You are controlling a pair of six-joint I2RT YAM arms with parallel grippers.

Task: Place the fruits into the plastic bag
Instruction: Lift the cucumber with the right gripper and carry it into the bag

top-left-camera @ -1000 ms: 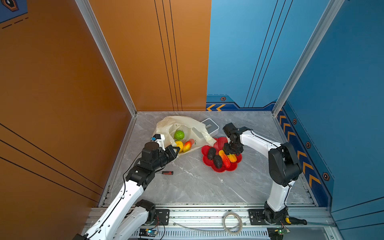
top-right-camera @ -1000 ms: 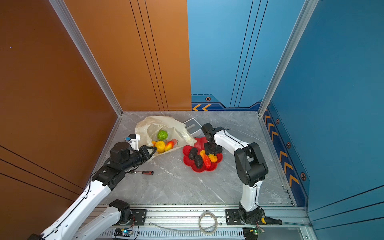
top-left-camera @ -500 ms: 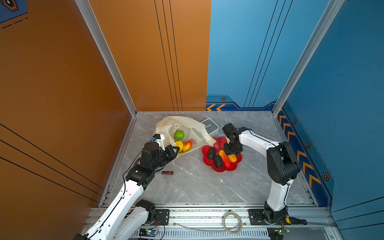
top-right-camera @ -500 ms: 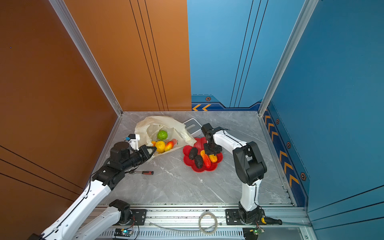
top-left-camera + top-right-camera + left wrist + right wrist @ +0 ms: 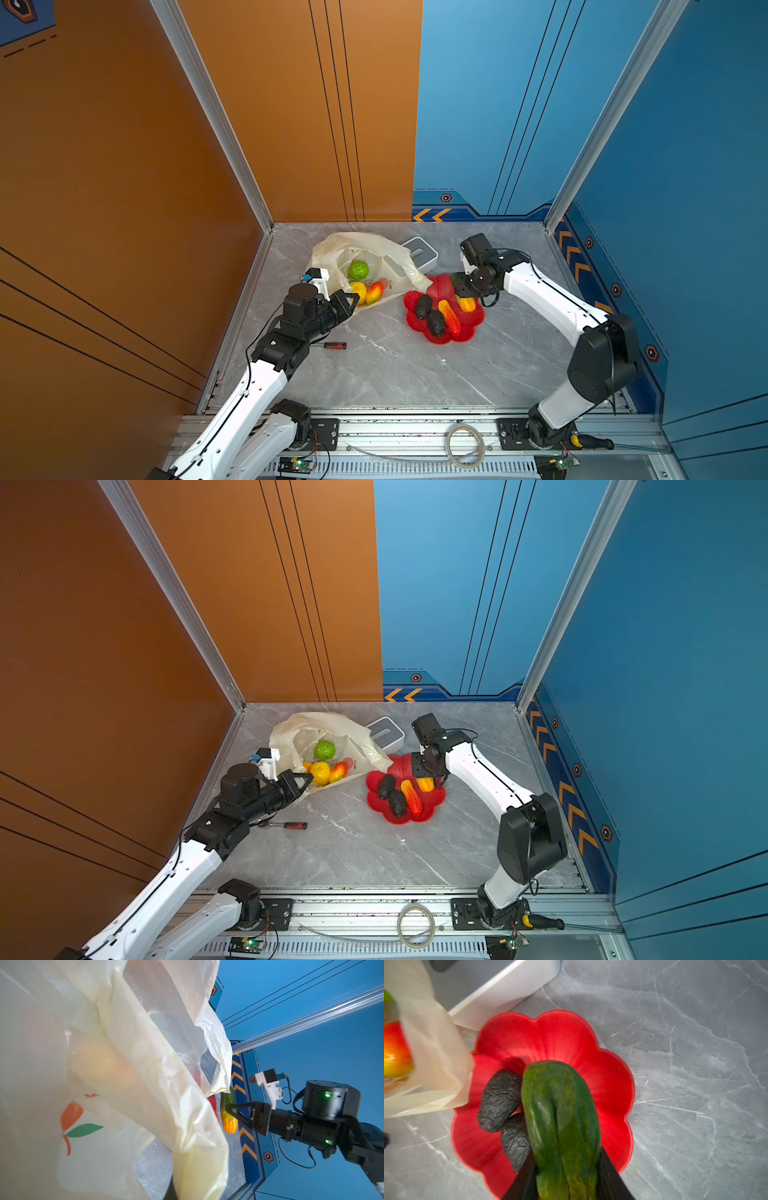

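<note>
The plastic bag (image 5: 365, 249) lies open at the back left, and my left gripper (image 5: 351, 300) is shut on its near edge. Inside it lie a green round fruit (image 5: 358, 270), a yellow one (image 5: 358, 289) and a red-yellow one (image 5: 374, 292). My right gripper (image 5: 465, 293) is shut on a green-to-orange oblong fruit (image 5: 560, 1115) over the red flower-shaped dish (image 5: 473, 324). Two dark rough fruits (image 5: 423, 306) and a red-orange oblong one (image 5: 450, 318) lie in the dish. In the left wrist view the bag (image 5: 124, 1064) hides my left jaws.
A white-grey box (image 5: 419, 251) stands behind the bag and dish, partly under the bag. A small red-handled screwdriver (image 5: 334, 345) lies on the marble floor beside my left arm. Orange and blue walls close in the back and sides.
My right gripper's jaws have narrowed onto the green-to-orange fruit in the dish. The left arm and the bag have not moved.
</note>
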